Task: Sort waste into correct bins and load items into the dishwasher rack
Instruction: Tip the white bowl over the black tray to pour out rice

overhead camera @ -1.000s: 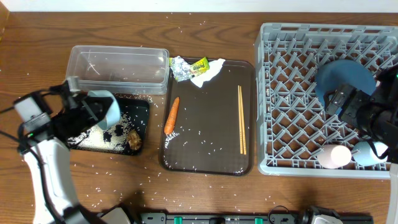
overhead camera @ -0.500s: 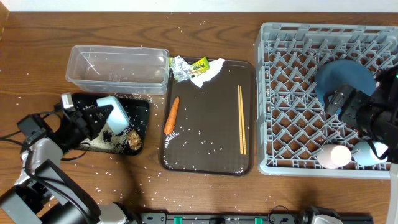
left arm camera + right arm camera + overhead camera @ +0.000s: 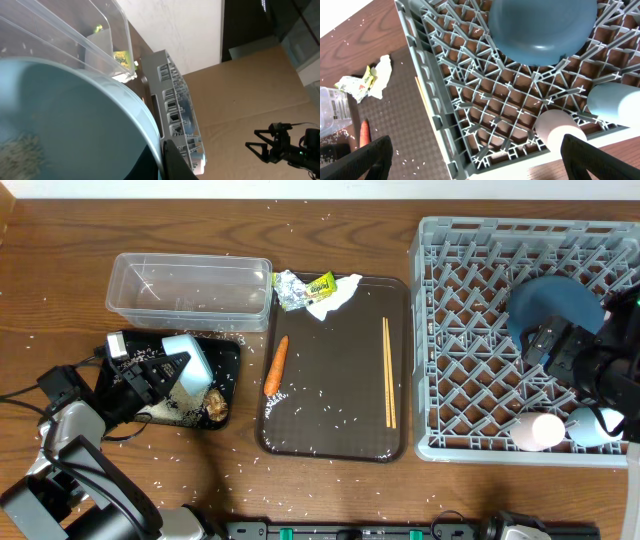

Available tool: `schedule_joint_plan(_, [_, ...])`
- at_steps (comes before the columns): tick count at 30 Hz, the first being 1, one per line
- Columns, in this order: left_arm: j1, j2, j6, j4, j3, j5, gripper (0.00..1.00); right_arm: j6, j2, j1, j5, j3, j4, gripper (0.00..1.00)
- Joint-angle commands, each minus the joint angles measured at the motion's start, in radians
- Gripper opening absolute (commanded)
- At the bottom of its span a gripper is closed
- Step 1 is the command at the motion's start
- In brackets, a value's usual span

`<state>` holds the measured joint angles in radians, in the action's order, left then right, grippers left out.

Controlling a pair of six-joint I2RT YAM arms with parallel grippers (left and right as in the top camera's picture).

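On the desk (image 3: 60,280), strewn with white rice grains (image 3: 318,412), the left jaws were clamped tight on the rim of a pale bowl (image 3: 188,358), tilted over the shallow black tray (image 3: 228,358); a brown food lump (image 3: 216,408) lay in that tray's near right corner. Just behind it stood the clear tub (image 3: 190,288). Crumpled foil and yellow wrapper (image 3: 302,287) and a white tissue (image 3: 336,294) sat at the far edge of the dark brown serving tray (image 3: 335,350), which carried the carrot (image 3: 276,366) and the chopsticks (image 3: 388,370), well apart. In the grey rack (image 3: 425,330) the dark blue dish (image 3: 555,302) leaned, and the pink cup (image 3: 538,430) and light blue cup (image 3: 590,425) lay side by side at its near edge. The right jaws hung above the rack, spread wide and holding nothing.
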<state>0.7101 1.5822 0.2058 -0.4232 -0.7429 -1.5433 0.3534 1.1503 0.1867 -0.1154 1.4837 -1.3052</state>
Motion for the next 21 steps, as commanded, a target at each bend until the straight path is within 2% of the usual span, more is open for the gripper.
schedule_joint_plan(1, [-0.012, -0.003, 0.067, -0.009, 0.014, -0.028, 0.06, 0.008, -0.001, 0.01, 0.0, 0.005, -0.003, 0.99])
schedule_joint_plan(2, [-0.005, 0.001, 0.071, -0.007, 0.017, -0.029, 0.06, 0.009, -0.001, 0.009, 0.0, 0.005, -0.003, 0.99])
schedule_joint_plan(3, [-0.002, 0.0, 0.024, -0.005, 0.017, -0.029, 0.06, 0.009, -0.001, 0.01, 0.0, 0.005, -0.004, 0.99])
schedule_joint_plan(6, [-0.002, 0.0, 0.071, -0.003, 0.02, 0.027, 0.06, 0.008, -0.001, 0.01, 0.0, 0.005, -0.008, 0.99])
schedule_joint_plan(7, [0.001, 0.0, 0.034, 0.003, 0.02, 0.076, 0.06, 0.008, -0.001, 0.01, 0.0, 0.005, -0.008, 0.99])
schedule_joint_plan(9, [0.007, 0.0, -0.144, 0.006, 0.02, 0.224, 0.06, 0.009, -0.001, 0.01, -0.001, 0.005, -0.009, 0.99])
schedule_joint_plan(10, [0.009, 0.0, -0.189, 0.011, 0.02, 0.195, 0.06, 0.009, -0.001, 0.01, -0.001, 0.005, -0.01, 0.99])
schedule_joint_plan(12, [0.01, 0.0, -0.109, 0.048, 0.019, -0.031, 0.06, 0.008, -0.001, 0.01, -0.001, 0.005, -0.014, 0.99])
schedule_joint_plan(19, [0.004, -0.028, -0.059, 0.048, 0.012, -0.03, 0.06, 0.008, -0.001, 0.01, -0.001, 0.005, -0.023, 0.99])
schedule_joint_plan(21, [0.006, -0.028, 0.038, 0.049, 0.012, -0.014, 0.06, 0.008, -0.001, 0.009, -0.001, 0.005, -0.023, 0.99])
